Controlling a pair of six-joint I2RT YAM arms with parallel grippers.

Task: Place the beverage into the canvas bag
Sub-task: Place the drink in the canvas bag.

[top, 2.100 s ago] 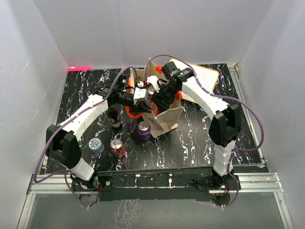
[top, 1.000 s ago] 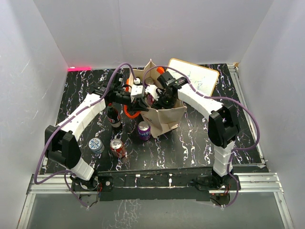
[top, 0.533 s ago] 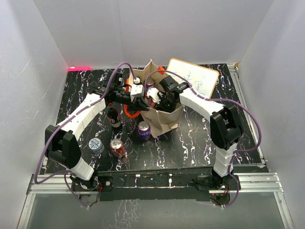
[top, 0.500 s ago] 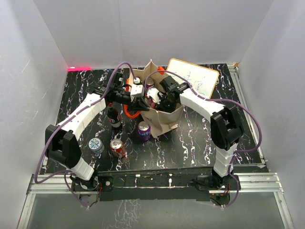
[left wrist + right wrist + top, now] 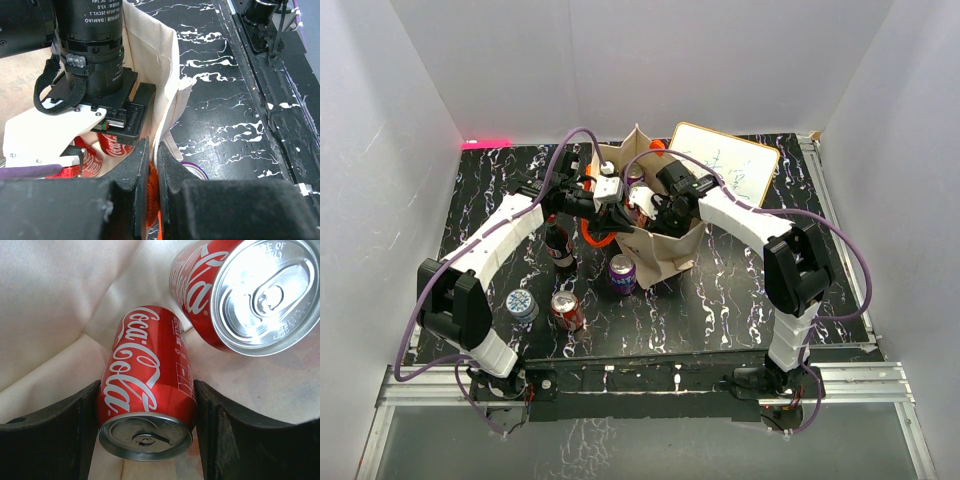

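The canvas bag (image 5: pixel 665 250) stands open mid-table, beige with an orange strap (image 5: pixel 150 200). My left gripper (image 5: pixel 611 194) (image 5: pixel 153 155) is shut on the bag's near rim and strap and holds the mouth open. My right gripper (image 5: pixel 655 213) (image 5: pixel 146 390) reaches down inside the bag. It is shut on the beverage (image 5: pixel 150 385), a red Coca-Cola can, with both pads against the can's sides. A second Coca-Cola can (image 5: pixel 240 290) lies on the bag's floor just beyond it. Both cans (image 5: pixel 112 145) show under the right wrist in the left wrist view.
In front of the bag stands a purple can (image 5: pixel 622 272). To its left are a red can (image 5: pixel 567 310), a blue-topped can (image 5: pixel 521 303) and a dark bottle (image 5: pixel 558 245). A whiteboard (image 5: pixel 730 170) lies behind the bag at the right.
My right gripper has come down from above the bag's mouth into the bag with the can. In the last half second it barely moved. The left gripper has kept its hold on the rim.
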